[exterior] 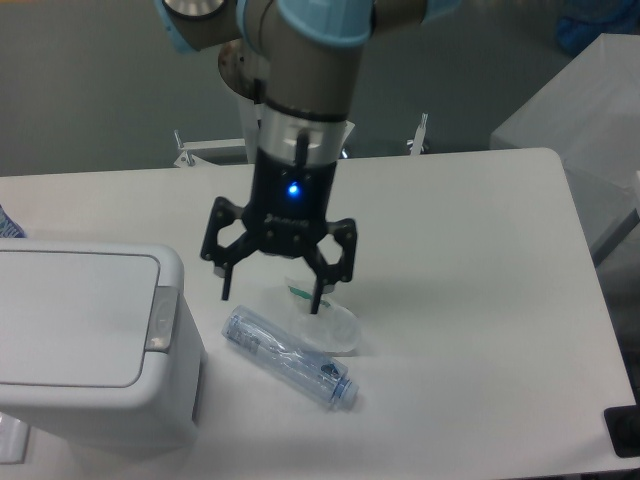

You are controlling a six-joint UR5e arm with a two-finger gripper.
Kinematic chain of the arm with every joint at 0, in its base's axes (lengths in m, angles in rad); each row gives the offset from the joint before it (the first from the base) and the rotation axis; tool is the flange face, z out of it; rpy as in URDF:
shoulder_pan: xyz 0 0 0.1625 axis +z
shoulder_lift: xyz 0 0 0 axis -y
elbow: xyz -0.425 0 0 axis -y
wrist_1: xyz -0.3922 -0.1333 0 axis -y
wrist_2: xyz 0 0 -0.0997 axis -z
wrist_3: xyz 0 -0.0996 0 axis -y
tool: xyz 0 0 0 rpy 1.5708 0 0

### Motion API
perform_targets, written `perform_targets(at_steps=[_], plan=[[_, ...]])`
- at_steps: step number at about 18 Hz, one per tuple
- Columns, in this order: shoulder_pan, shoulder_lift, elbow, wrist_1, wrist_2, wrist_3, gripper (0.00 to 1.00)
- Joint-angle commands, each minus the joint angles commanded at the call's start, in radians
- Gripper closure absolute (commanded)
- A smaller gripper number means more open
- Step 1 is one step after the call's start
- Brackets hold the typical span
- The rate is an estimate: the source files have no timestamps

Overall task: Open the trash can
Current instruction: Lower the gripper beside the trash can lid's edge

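White table (470,260) holds the lidded trash can (85,345) left of the wide-spread gripper (270,297).

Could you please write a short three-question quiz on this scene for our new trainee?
1. True or false: the trash can lid is closed.
2. Where does the clear plastic bottle lie? A) on the trash can B) on the table, right of the trash can C) between the gripper's fingers
3. Fill in: the gripper has its fingers ____ and holds nothing.

Key:
1. True; the flat lid panel sits flush.
2. B; it lies on its side.
3. Open; it hangs above the table near the bottle.
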Motion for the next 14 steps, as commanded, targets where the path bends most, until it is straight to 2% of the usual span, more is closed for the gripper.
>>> perform_targets(at_steps=[3, 8, 14], plan=[[-0.008, -0.005, 0.000, 0.002, -0.003, -0.050, 0.00], [-0.028, -0.017, -0.008, 0.052, -0.003, -0.135, 0.00], [-0.043, -0.032, -0.008, 0.063, -0.002, -0.146, 0.00]])
